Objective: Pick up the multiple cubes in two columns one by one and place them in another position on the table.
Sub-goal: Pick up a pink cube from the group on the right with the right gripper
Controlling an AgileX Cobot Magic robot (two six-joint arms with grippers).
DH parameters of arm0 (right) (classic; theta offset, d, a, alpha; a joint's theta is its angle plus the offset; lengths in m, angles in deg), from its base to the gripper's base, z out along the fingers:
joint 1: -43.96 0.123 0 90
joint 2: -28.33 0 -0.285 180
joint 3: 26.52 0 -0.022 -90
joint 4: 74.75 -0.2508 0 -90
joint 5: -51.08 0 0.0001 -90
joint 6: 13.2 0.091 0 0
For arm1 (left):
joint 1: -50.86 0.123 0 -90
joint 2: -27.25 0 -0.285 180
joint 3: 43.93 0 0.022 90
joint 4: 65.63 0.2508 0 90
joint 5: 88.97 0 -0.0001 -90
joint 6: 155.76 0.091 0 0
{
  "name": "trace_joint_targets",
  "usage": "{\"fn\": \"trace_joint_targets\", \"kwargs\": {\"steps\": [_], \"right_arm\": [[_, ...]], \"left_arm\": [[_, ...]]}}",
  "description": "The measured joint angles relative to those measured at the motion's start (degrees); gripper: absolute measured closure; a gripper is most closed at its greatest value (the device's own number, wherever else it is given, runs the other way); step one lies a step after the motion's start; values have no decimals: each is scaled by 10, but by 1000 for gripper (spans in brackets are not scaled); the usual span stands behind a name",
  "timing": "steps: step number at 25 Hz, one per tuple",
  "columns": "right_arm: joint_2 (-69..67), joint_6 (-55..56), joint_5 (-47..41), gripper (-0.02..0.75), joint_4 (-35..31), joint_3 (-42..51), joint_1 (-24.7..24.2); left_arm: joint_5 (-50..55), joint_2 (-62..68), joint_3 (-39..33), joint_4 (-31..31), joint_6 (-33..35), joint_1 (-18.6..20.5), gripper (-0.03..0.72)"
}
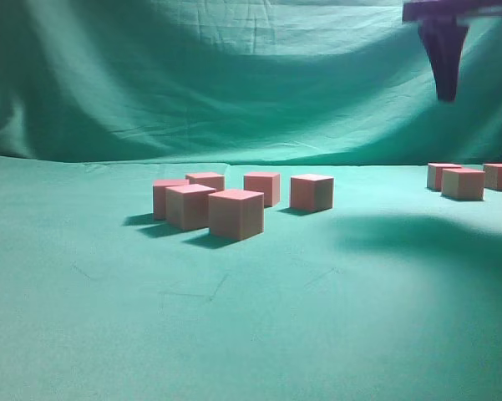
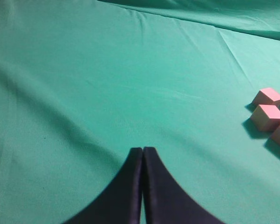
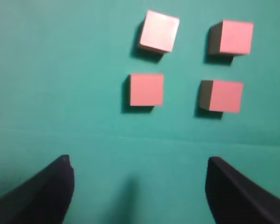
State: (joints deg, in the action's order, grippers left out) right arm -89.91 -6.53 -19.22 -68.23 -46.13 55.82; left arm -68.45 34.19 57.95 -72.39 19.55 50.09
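Note:
Several pinkish-red cubes stand in a cluster on the teal table at centre left. Several more cubes stand at the far right. My right gripper hangs high above that right group, open and empty. In the right wrist view its jaws are wide apart over bare cloth, and the cubes lie ahead of them in two columns. My left gripper is shut and empty over bare cloth, with three cubes off to its right. It does not show in the exterior view.
A draped green cloth backdrop rises behind the table. Bare cloth lies between the two cube groups and across the front of the table.

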Motion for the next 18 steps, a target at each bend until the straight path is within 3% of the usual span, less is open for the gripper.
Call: {"fn": "trace_joint_targets", "kwargs": {"steps": [5, 18], "right_arm": [[-49, 0, 62, 169, -20, 6, -23], [-122, 0, 156, 169, -11, 6, -26]], "left_arm": [[0, 0, 0, 0, 0, 0, 688], [0, 0, 0, 0, 0, 0, 688]]}}
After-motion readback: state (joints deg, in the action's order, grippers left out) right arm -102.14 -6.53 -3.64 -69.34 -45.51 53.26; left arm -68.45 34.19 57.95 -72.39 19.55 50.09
